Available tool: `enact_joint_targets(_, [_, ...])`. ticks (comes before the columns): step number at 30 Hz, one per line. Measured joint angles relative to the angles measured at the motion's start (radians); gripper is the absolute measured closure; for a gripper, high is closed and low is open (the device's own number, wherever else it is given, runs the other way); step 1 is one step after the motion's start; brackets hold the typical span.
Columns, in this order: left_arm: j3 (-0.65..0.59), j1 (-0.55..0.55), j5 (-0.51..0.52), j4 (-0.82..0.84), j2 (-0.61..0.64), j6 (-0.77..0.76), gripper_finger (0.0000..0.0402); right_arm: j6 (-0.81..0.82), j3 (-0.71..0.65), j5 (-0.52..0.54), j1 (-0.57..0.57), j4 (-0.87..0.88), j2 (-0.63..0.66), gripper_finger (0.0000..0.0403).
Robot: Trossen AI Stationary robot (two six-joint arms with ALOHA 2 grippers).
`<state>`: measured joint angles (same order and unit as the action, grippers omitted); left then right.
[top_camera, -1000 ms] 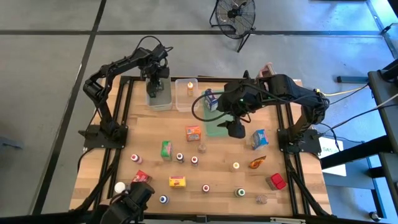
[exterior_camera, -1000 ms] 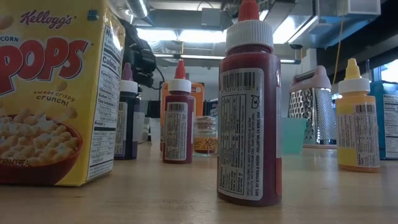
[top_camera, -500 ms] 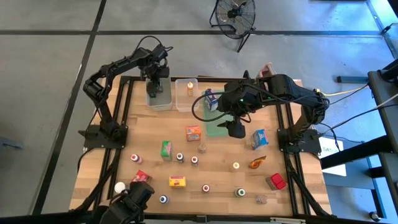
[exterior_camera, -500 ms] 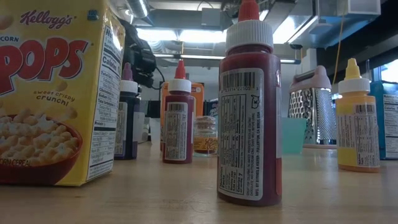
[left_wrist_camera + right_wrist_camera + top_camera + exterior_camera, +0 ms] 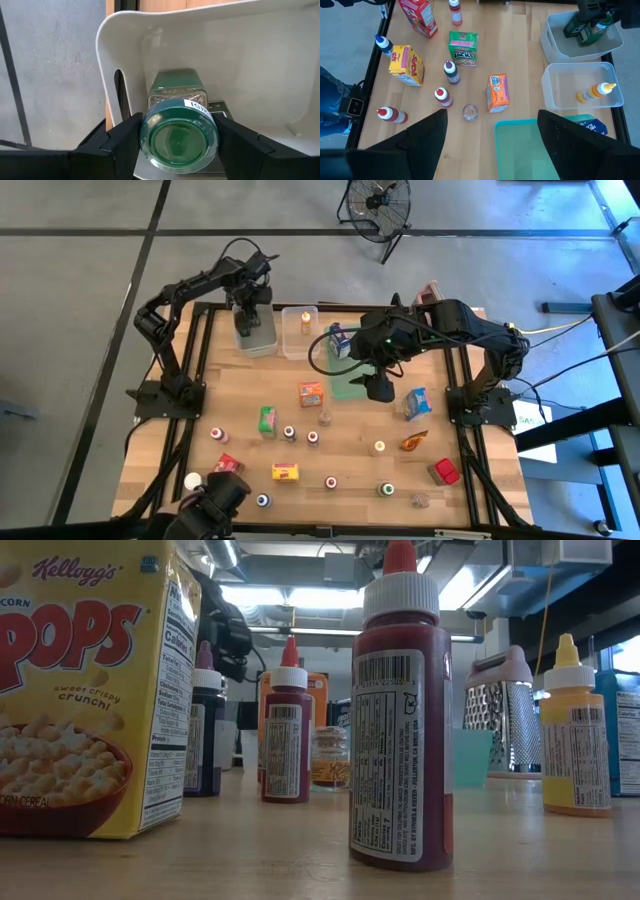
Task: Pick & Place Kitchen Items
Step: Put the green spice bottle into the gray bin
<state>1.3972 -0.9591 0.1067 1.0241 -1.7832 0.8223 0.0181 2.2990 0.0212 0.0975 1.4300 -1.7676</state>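
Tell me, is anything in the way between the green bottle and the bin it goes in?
Nothing visible. The left tool has the green bottle between its fingers, already down inside the clear bin. Another green-capped jar and a dark green item show beside it.

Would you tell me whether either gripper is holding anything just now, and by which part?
The left gripper straddles a green bottle in the clear bin; actual contact cannot be told. The right gripper is open and empty.

Wooden desk (image 5: 350, 450) on grey floor. Two clear bins (image 5: 297, 332) at 12 o'clock, green tray (image 5: 350, 385) beside. Box grater (image 5: 503, 720) upright. Fan (image 5: 377, 205) on floor, 12 o'clock.
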Motion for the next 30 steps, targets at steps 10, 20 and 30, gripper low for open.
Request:
enact_joint_targets(10, [0.0,0.005,0.005,0.001,0.0,-0.015,0.0174,-0.002,0.0,-0.003,0.0,0.001,0.0,0.0092])
enact_joint_targets(20, [0.0,0.005,0.005,0.008,0.0,-0.028,0.0169,-0.007,0.0,-0.007,0.0,0.002,0.0,0.0092])
enact_joint_targets(30, [0.0,0.005,0.005,0.015,0.0,-0.035,0.0166,-0.008,0.0,-0.007,0.0,0.002,0.0,0.0092])
